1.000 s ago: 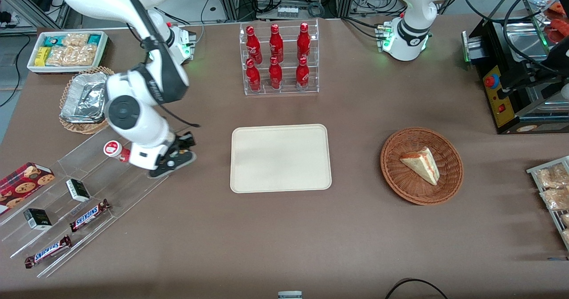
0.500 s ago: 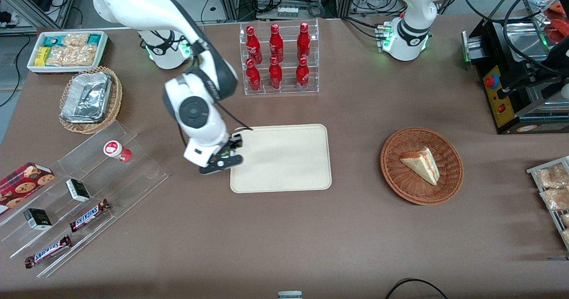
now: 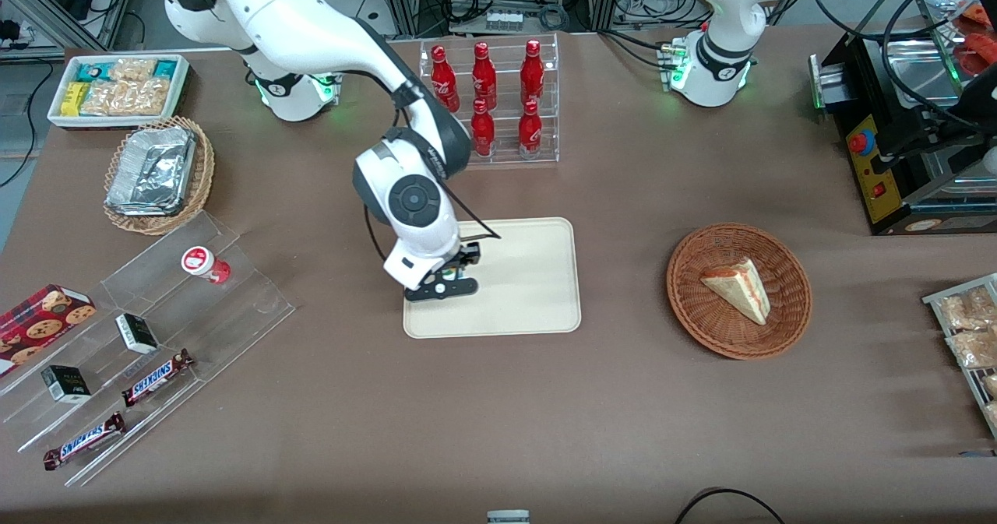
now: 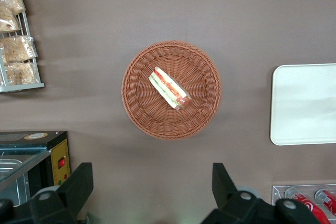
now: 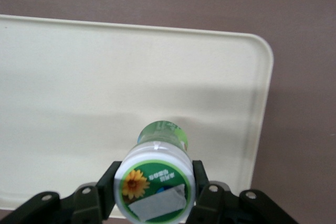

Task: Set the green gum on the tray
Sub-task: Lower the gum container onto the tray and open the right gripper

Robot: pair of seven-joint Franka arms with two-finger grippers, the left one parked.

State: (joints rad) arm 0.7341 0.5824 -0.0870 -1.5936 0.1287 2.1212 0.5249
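Green gum [image 5: 157, 179], white lid toward the wrist camera, clamped at the cap between the closed-in fingers [image 5: 203, 184] of the gripper [image 3: 448, 279], poised over the working-arm end of the cream tray [image 3: 530, 306] near mid-worktop, body downward for upright release.
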